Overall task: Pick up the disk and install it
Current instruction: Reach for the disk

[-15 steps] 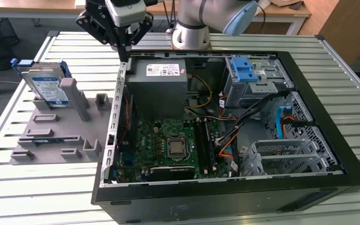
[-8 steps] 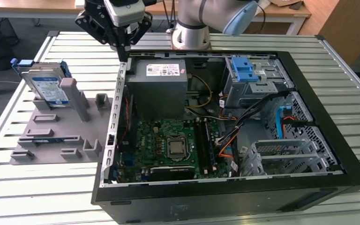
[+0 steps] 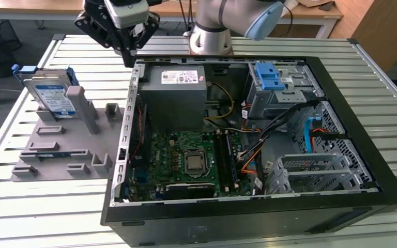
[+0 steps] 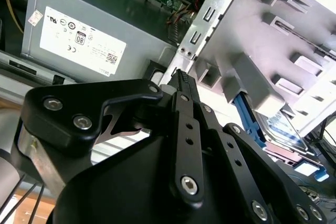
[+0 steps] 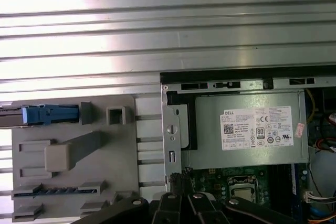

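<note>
Exterior view, one arm and its gripper.

- Gripper (image 3: 128,62): hangs above the far corner of the computer case (image 3: 254,223), beside the power supply (image 3: 178,98). The jaws are drawn together with the tips meeting and nothing held.
- Disk (image 3: 51,97): stands on edge in the grey rack (image 3: 60,152) on the exterior view's left. It is outside the case and apart from the gripper. A blue rail frames it and its label faces the camera.
- Disk, first wrist view (image 5: 47,114): seen edge-on as a blue strip at the rack's end.
- Disk, second wrist view (image 4: 286,132): partly hidden behind the rack's posts.
- Case: lies on its side on the slatted metal table (image 3: 47,212), with the lid off.
- Inside the case: green circuit board (image 3: 184,155), drive cage with blue latch (image 3: 269,77), loose cables.
</note>
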`<state>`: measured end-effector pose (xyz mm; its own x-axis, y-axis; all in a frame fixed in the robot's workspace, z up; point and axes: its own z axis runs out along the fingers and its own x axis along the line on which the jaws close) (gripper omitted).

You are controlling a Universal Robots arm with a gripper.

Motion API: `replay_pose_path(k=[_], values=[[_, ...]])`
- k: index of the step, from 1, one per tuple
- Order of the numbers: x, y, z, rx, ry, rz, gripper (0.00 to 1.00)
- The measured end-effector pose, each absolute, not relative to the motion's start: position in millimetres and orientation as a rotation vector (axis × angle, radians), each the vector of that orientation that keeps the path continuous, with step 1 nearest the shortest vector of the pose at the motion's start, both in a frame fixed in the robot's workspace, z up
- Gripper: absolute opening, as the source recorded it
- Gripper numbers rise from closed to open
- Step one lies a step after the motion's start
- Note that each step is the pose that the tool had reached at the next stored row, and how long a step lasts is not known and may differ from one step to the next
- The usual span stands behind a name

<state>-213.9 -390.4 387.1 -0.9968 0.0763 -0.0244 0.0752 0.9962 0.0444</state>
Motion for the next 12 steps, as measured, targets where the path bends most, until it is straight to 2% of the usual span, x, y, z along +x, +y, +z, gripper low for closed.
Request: replay_pose_path(k=[12], values=[[-234.2, -388.5, 386.1, 0.118, 3.112, 0.068, 0.11]])
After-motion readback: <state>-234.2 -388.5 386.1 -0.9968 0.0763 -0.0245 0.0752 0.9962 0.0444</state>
